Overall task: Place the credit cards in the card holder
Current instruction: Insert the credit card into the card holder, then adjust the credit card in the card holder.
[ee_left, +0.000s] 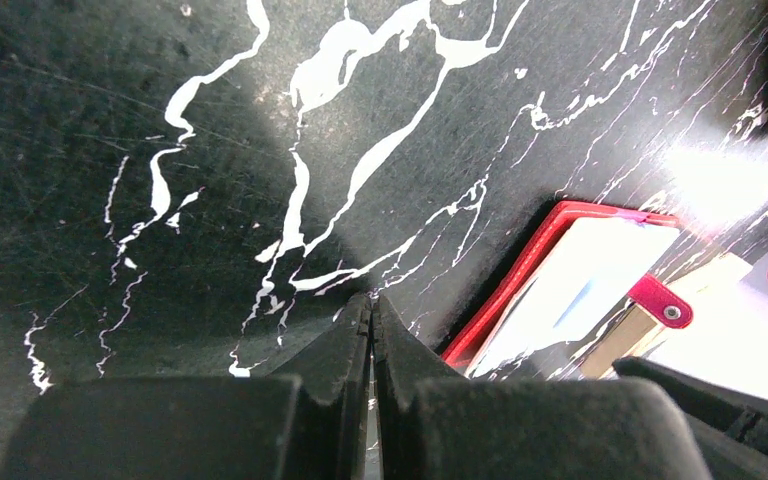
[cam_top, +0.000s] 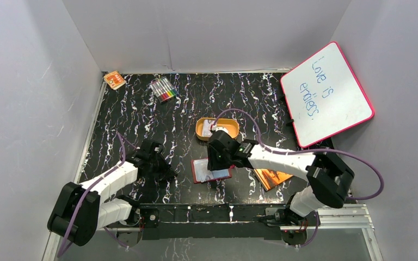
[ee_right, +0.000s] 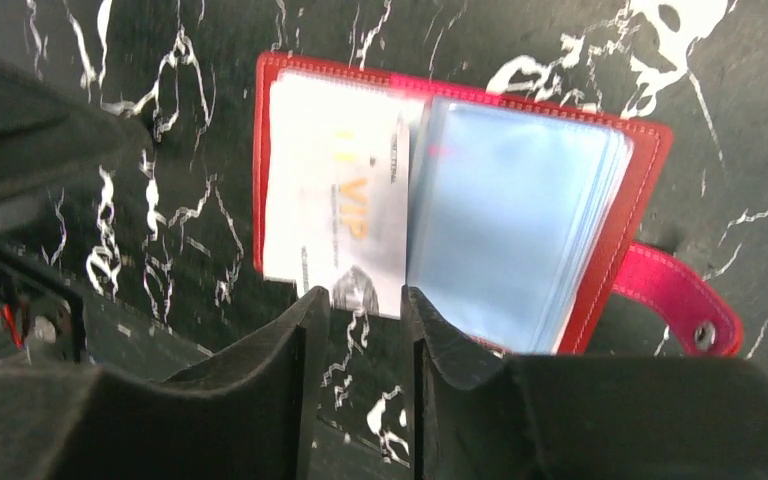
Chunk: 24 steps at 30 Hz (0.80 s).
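The card holder (ee_right: 640, 170) lies open on the black marbled table, red-edged, with pale blue clear pockets on its right half and a pink closing tab (ee_right: 680, 300). A white credit card (ee_right: 335, 200) with "VIP" print rests on its left half, its near edge sticking out past the holder's rim. My right gripper (ee_right: 365, 295) hovers just before that edge, jaws partly apart with only table between them. In the top view it (cam_top: 217, 163) stands over the card holder (cam_top: 200, 173). My left gripper (ee_left: 371, 305) is shut and empty, left of the card holder (ee_left: 520, 290).
An orange oval tin (cam_top: 203, 130) with something pale inside sits behind the holder. An orange booklet (cam_top: 272, 177) lies to its right. A pink-framed whiteboard (cam_top: 326, 92) leans at the right wall. Markers (cam_top: 164, 88) and a small orange box (cam_top: 114, 80) lie at the back.
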{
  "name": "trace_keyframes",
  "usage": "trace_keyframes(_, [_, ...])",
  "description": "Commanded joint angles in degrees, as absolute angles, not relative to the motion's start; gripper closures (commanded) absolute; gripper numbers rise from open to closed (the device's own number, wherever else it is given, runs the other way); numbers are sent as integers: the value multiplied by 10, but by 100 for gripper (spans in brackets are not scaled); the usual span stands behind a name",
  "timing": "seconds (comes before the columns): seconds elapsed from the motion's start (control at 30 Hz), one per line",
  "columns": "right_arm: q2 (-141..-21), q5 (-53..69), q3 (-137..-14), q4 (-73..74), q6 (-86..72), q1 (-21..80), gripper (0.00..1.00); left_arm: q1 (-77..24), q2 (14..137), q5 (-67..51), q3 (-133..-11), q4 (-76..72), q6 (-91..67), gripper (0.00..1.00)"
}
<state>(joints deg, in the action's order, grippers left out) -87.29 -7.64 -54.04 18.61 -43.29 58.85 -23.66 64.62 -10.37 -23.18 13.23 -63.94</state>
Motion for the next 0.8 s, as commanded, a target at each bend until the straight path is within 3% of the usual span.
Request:
trace_keyframes(0.0, [-820, -19, -508, 190, -390, 591, 64, -239, 665, -92, -246, 154, -624, 100])
trace_keyframes(0.33, [-834, 63, -475, 149, -387, 599, 86, -239, 694, -144, -307, 68, -630, 100])
trace_keyframes(0.77, [-888, 68, -478, 127, -406, 603, 94, -304, 817, -196, -372, -33, -623, 100])
